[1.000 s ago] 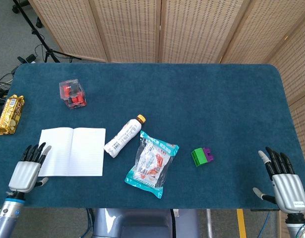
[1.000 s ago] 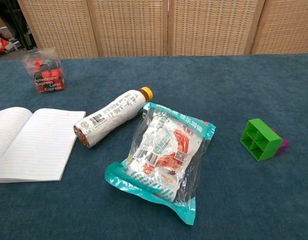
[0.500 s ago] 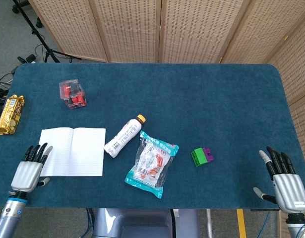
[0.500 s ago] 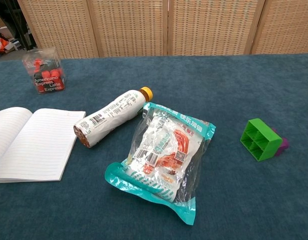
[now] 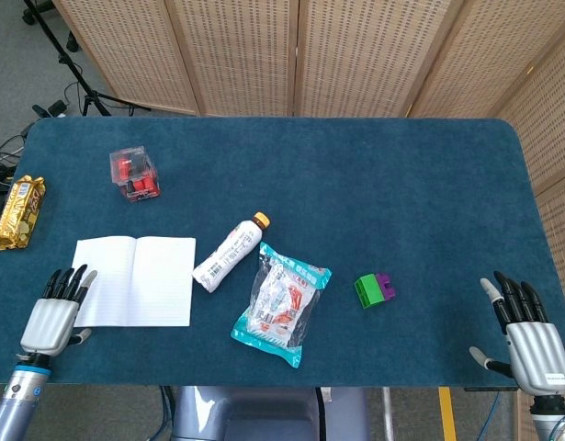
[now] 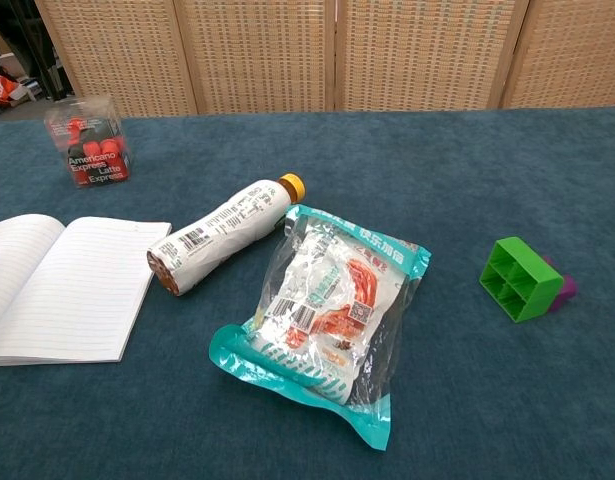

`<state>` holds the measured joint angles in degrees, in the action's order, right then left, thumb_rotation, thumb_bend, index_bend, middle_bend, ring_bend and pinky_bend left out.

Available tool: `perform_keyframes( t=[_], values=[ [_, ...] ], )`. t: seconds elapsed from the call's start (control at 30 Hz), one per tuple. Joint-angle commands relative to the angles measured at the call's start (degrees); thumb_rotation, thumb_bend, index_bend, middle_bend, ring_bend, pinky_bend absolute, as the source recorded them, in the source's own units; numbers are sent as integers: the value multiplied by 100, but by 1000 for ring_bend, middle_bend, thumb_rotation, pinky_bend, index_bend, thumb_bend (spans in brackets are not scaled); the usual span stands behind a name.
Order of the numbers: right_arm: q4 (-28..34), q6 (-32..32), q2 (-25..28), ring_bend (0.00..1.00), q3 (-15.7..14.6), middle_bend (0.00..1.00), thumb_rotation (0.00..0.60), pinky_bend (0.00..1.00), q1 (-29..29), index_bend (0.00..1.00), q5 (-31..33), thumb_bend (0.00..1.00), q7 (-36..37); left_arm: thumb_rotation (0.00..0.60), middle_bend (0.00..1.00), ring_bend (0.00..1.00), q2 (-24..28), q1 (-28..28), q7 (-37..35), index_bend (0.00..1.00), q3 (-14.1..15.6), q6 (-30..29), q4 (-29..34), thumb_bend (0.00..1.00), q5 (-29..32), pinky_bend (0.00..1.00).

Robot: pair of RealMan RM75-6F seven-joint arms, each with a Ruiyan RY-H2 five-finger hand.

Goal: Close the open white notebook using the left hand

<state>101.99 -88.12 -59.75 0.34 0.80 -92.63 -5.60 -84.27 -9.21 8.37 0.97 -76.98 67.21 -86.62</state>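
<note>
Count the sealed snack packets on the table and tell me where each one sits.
2. The teal-edged clear packet lies near the front middle, right beside the bottle. The gold packet lies at the table's far left edge, left of the open notebook. None seem hidden.

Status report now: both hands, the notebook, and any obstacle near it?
Left hand open at the white notebook left edge, right hand open, idle. Notebook lies open, flat. Bottle lies just right of it, not on the pages.
</note>
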Motion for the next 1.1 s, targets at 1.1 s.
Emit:
perform_keyframes(
  t=[1.1],
  values=[
    [11,3,6,0,-9,0,600,0,-4,0,-15,0,4,600,0,0,-260,-2,73,0,-10,-581,-493,338,-340,0]
  ],
)
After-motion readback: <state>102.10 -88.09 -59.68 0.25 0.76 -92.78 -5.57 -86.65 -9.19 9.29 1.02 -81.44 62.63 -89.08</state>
